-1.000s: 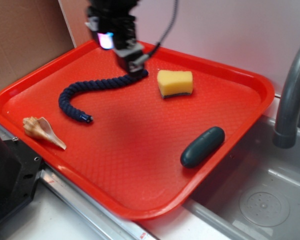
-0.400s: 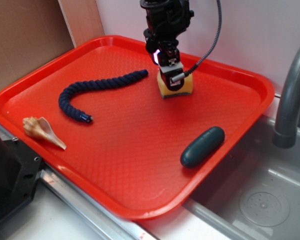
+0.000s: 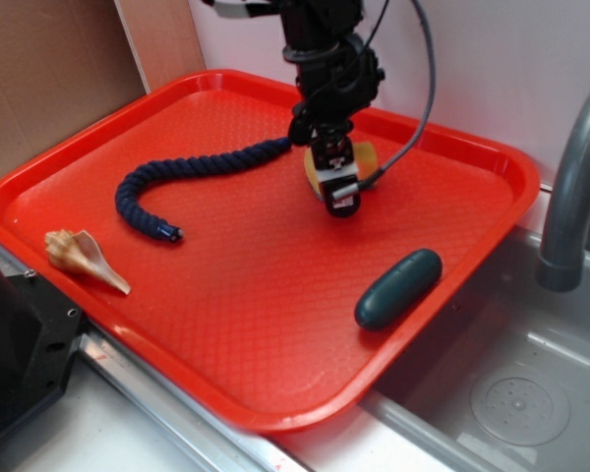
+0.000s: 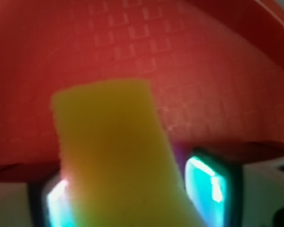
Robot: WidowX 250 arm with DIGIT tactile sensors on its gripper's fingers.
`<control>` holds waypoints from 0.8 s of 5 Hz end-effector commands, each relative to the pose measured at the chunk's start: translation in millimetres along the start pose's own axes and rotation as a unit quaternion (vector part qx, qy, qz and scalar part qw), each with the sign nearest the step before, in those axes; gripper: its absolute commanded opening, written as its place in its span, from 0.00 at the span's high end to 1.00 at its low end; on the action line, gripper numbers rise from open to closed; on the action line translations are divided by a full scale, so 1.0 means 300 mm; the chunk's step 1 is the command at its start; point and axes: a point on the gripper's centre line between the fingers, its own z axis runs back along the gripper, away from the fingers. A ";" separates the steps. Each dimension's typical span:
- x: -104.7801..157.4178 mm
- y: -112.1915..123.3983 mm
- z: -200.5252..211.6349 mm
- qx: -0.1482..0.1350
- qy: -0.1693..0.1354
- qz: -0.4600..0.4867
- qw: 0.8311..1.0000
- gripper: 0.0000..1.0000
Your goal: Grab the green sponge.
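Observation:
The green sponge (image 3: 366, 155), a yellow foam block, lies at the back of the red tray (image 3: 226, 295), mostly hidden behind my gripper (image 3: 341, 200). In the wrist view the green sponge (image 4: 113, 156) fills the space between the two glowing fingers (image 4: 210, 187). The left pad presses against it, and the right pad meets its lower part. My gripper is shut on the sponge, low over the tray. The sponge's dark scouring face does not show.
A dark blue rope (image 3: 177, 177) curves across the tray's left half, its end close to my gripper. A seashell (image 3: 79, 256) lies at the tray's left front. A dark green capsule (image 3: 398, 288) sits near the right rim. Sink and faucet (image 3: 570, 187) stand to the right.
My gripper moved from the rope's end to the right over the sponge, then came down around it. The sponge is now largely covered by the gripper.

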 end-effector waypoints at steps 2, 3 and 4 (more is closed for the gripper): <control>-0.153 -0.045 0.393 0.060 -0.022 0.153 0.986 1.00; -0.218 -0.065 0.470 0.077 0.003 0.274 0.959 1.00; -0.238 -0.100 0.540 0.099 0.022 0.370 0.923 1.00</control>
